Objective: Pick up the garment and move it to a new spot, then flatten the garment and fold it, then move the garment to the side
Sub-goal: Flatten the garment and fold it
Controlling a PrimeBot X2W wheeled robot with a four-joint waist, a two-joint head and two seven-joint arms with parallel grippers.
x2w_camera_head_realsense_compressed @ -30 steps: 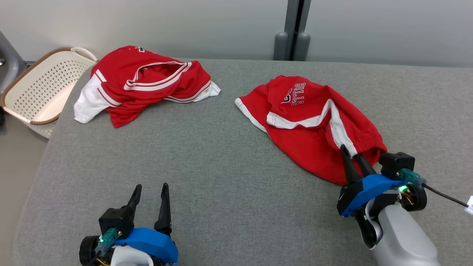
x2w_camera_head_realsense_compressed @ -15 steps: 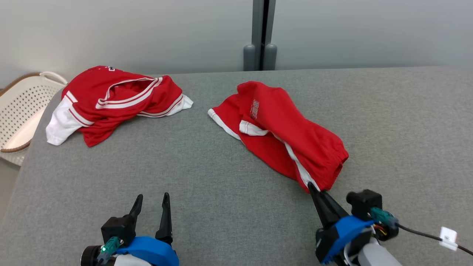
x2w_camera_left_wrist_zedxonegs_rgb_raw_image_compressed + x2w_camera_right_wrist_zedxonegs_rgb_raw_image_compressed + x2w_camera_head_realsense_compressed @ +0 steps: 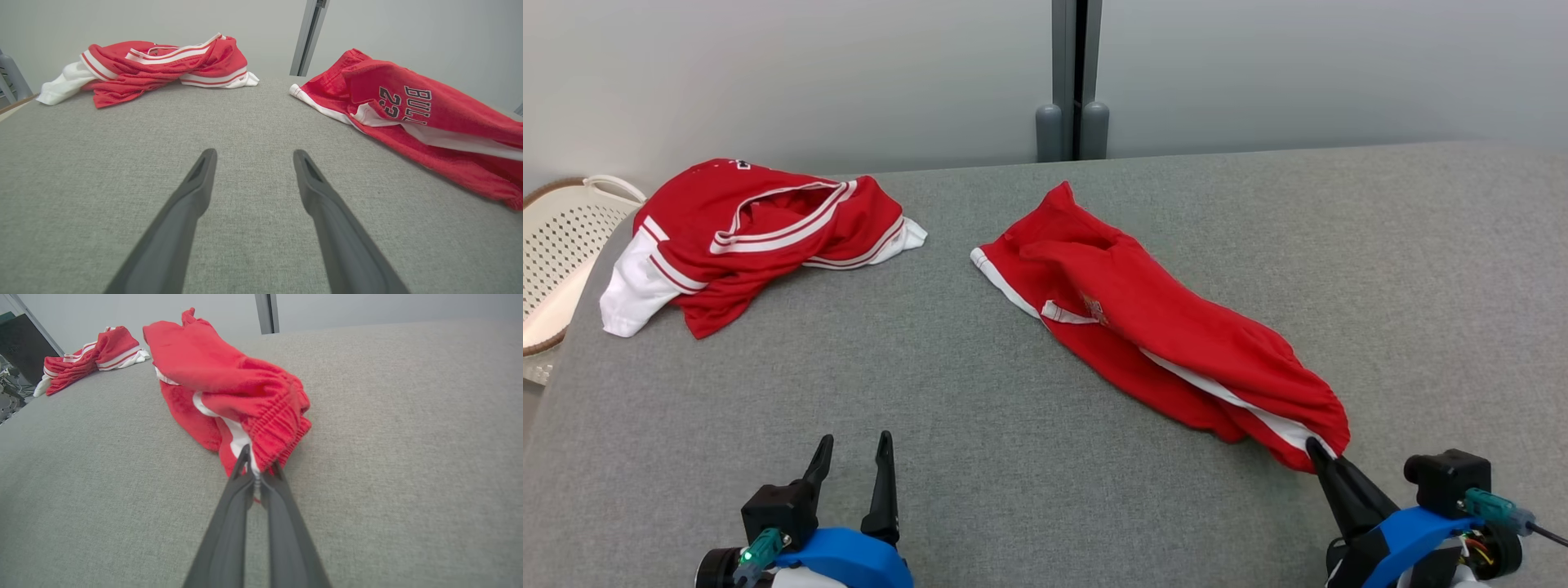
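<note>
The garment [image 3: 1152, 343] is a pair of red shorts with white stripes, stretched out diagonally across the grey padded table [image 3: 980, 490]. My right gripper [image 3: 1316, 454] is shut on the garment's near end, at the elastic waistband; the right wrist view shows the gripper [image 3: 257, 465] pinching red and white cloth of the garment [image 3: 229, 388]. My left gripper [image 3: 852, 447] stands open at the lower left over bare table, well apart from the cloth. In the left wrist view the gripper [image 3: 251, 157] holds nothing, and the garment [image 3: 412, 110] lies to the right with black lettering showing.
A second red and white garment [image 3: 743, 237] lies crumpled at the table's far left. A white perforated basket [image 3: 560, 245] stands beyond the left edge. A grey post [image 3: 1072, 82] rises behind the table's far edge.
My right gripper closed on the garment's near end and pulled it toward me and to the right, stretching it out. The head camera also shifted. The left gripper moved only slightly.
</note>
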